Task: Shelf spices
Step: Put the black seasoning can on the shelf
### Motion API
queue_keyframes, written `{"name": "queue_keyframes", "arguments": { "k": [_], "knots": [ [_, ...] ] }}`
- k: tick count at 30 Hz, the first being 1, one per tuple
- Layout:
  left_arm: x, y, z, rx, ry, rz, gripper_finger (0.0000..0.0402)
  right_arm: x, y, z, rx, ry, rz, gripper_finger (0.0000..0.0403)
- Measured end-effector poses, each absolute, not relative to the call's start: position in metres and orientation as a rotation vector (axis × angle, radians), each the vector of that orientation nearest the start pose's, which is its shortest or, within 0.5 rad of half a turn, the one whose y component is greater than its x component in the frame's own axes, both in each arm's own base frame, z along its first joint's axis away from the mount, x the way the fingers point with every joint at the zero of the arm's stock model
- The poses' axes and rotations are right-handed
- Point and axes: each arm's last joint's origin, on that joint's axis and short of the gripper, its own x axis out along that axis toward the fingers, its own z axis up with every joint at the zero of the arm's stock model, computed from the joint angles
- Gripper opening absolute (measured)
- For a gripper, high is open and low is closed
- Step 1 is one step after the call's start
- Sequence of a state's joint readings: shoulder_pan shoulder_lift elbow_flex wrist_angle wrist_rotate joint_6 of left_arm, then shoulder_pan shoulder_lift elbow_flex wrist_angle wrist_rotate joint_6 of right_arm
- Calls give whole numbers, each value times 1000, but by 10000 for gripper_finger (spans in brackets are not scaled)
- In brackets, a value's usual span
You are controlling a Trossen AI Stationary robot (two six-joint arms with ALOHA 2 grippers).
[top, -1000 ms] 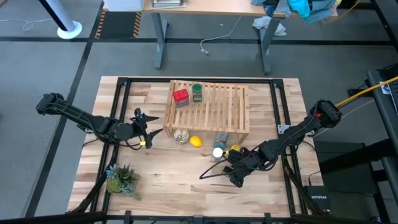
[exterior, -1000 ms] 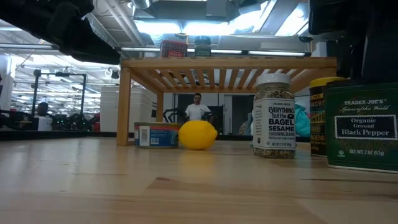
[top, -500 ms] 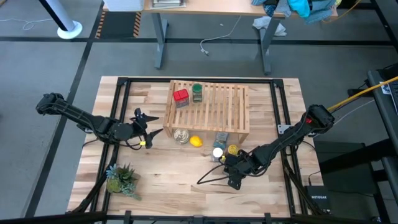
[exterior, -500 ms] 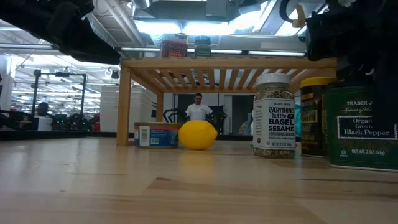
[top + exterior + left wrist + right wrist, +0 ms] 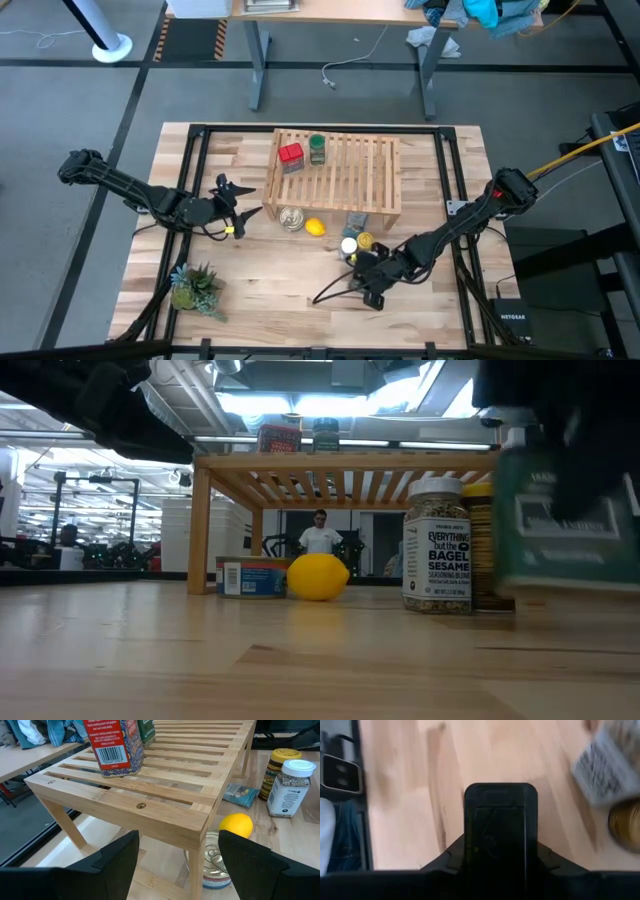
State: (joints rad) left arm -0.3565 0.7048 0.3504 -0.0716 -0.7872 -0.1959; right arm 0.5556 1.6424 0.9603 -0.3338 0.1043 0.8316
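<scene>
The light-wood slatted shelf [image 5: 340,175] stands at the table's far middle. On its left end rest the red tin [image 5: 291,154] and the green-lidded jar [image 5: 317,148]. Before its near right leg, the white-lidded jar [image 5: 348,246] and the yellow-lidded jar [image 5: 365,241] stand side by side on the table. My right gripper [image 5: 365,275] hovers just near of them, shut on the dark green tin [image 5: 565,510]. My left gripper [image 5: 240,205] is open and waits in the air at the shelf's near left corner [image 5: 200,817]. My right gripper holds the dark green tin, whose dark end [image 5: 500,835] fills the middle of the right wrist view. The gripper itself hides where the fingers meet it. The arm reaches in from the table's right side, slanting down. The tin hangs about upright, lifted clear of the tabletop.
Under the shelf's near edge lie a silver round tin [image 5: 291,218], a lemon [image 5: 315,227] and a flat blue packet [image 5: 356,222]. A small potted plant [image 5: 193,288] sits at the near left. A person [image 5: 320,535] stands far off in the room.
My right gripper has moved toward the table's left with the dark green tin, which stood on the table a second ago and now hangs lifted clear. The yellow-lidded jar has slid left along the table, up beside the white-lidded jar.
</scene>
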Motion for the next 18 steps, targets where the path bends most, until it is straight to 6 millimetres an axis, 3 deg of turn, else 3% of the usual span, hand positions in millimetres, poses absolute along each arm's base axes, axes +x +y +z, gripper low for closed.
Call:
{"name": "queue_keyframes", "arguments": {
  "k": [10,18],
  "knots": [
    [148,-33,209,36,316,457,266,293,171,225,148,867,-28,117],
    [148,-33,209,36,316,457,266,317,149,259,-161,763,-70,117]
  ]
}}
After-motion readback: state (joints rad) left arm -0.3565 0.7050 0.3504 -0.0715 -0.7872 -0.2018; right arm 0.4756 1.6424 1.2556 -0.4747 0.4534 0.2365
